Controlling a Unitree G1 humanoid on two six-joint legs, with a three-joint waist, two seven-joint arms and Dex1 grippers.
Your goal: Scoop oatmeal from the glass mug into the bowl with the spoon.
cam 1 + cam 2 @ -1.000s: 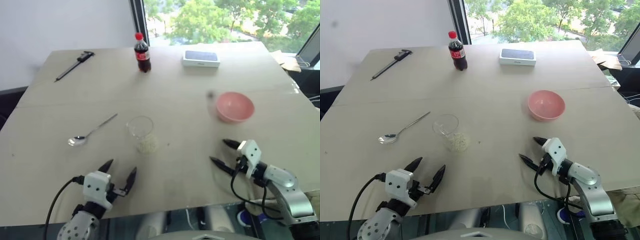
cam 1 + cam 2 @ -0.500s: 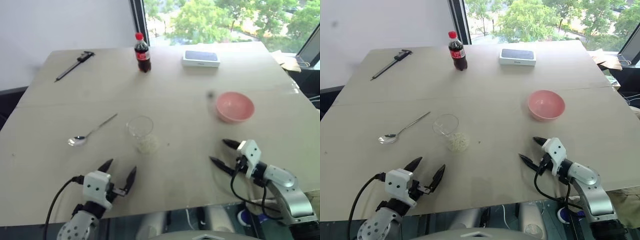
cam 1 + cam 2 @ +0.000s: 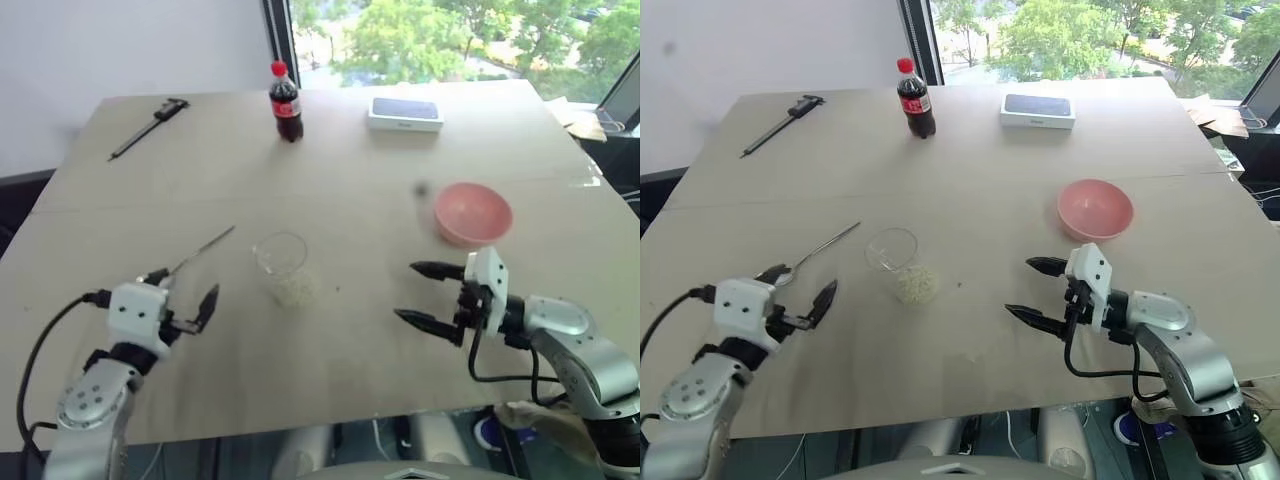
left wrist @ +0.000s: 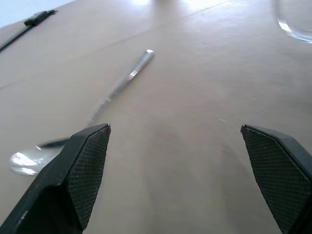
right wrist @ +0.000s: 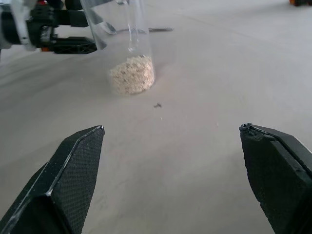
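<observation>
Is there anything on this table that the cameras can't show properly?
- Spoon: in the left eye view the left end effector hides its scoop end.
- Glass mug: rim cut off by the right wrist view's edge.
- Cola bottle: label too small to read.

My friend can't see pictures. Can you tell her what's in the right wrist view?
A clear glass mug with a small heap of pale oatmeal at its bottom stands on the tan table, straight ahead of the right gripper's two open black fingers. The left gripper shows beyond the mug, also open.
</observation>
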